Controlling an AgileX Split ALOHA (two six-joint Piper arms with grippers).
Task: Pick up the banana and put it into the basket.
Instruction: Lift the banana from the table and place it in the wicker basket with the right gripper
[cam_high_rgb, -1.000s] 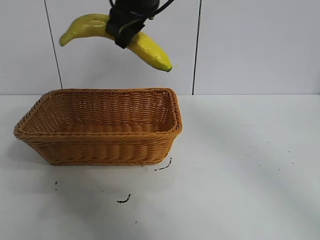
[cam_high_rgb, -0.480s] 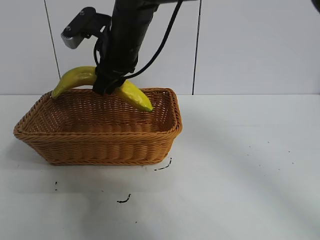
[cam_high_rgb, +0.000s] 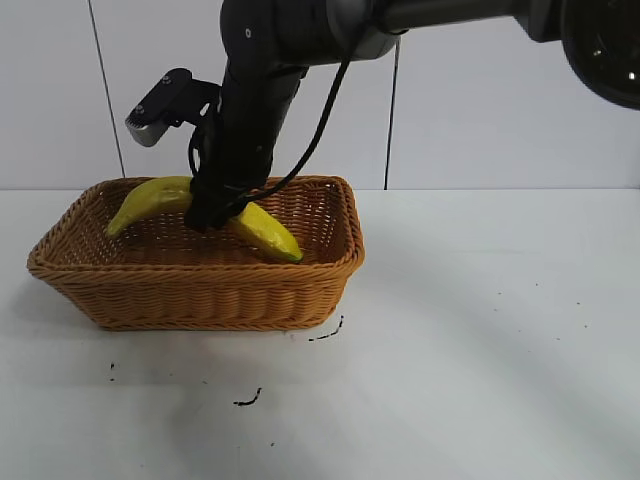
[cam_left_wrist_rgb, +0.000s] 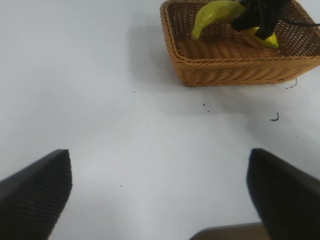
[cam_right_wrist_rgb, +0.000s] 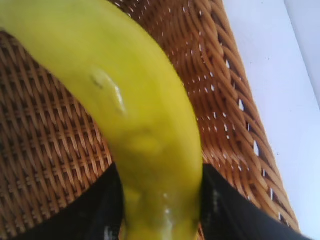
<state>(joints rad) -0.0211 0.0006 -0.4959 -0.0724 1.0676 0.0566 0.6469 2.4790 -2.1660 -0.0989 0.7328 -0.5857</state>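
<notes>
While the right end effector (cam_high_rgb: 213, 208) reaches down into the basket (cam_high_rgb: 200, 290), it stays out of contact with the wicker, its fingers (cam_right_wrist_rgb: 220, 210) opening around the middle of the banana (cam_high_rgb: 262, 230). That banana hangs inside the basket's walls, arched, with one end up near the left rim and the other dipping toward the right side. On the white bench (cam_high_rgb: 480, 350) the basket sits left of centre. Well away from the basket, the left end effector (cam_left_wrist_rgb: 160, 195) hovers with its fingers spread wide, holding nothing
</notes>
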